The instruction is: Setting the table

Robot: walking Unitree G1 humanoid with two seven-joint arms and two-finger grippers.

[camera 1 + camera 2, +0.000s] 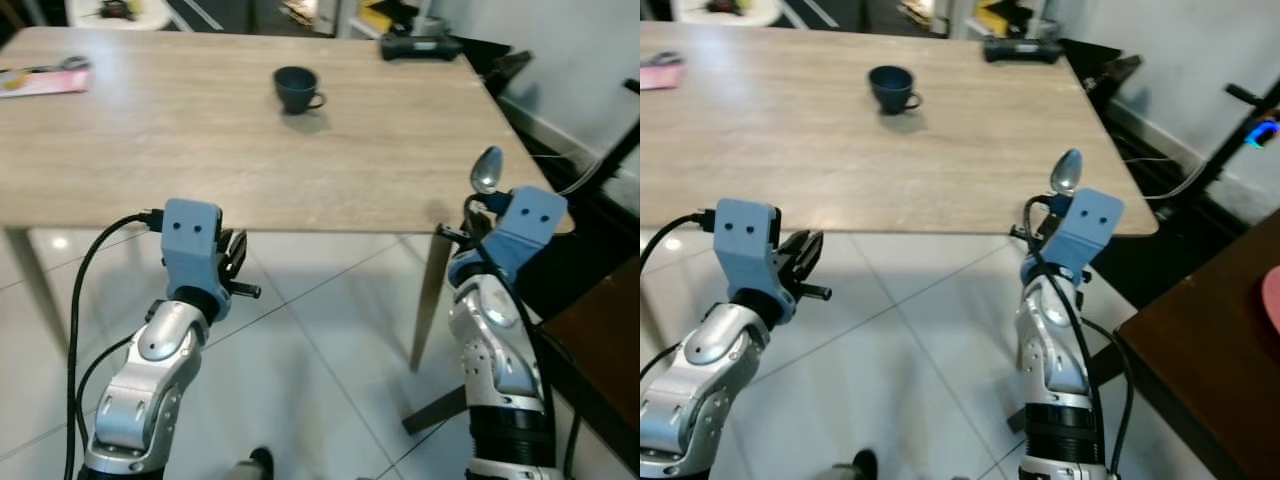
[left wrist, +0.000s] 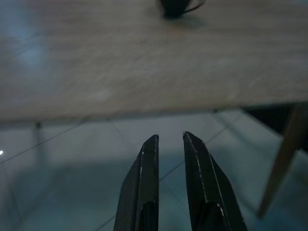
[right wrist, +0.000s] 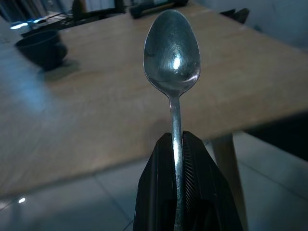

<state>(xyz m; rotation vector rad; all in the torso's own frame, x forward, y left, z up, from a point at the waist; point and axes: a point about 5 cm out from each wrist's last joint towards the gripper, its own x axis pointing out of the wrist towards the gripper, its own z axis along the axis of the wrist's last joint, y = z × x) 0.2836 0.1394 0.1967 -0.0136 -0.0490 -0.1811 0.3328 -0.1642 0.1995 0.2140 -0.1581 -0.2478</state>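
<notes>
The right gripper (image 3: 177, 144) is clamping the handle of a metal spoon (image 3: 172, 53) between its two black fingers, holding it about level with the bowl pointing forward, toward the wooden table (image 1: 200, 140). Carrying it by the handle is keeping the bowl free to be laid down first, probably near the dark blue cup (image 1: 296, 88) standing well away at the table's middle. The gripper is hovering just off the table's near right corner, short of the top. The left gripper (image 2: 168, 149) is waiting below the near edge, fingers narrowly parted and empty. Something pink (image 1: 45, 80), too blurred to name, is lying at the far left.
</notes>
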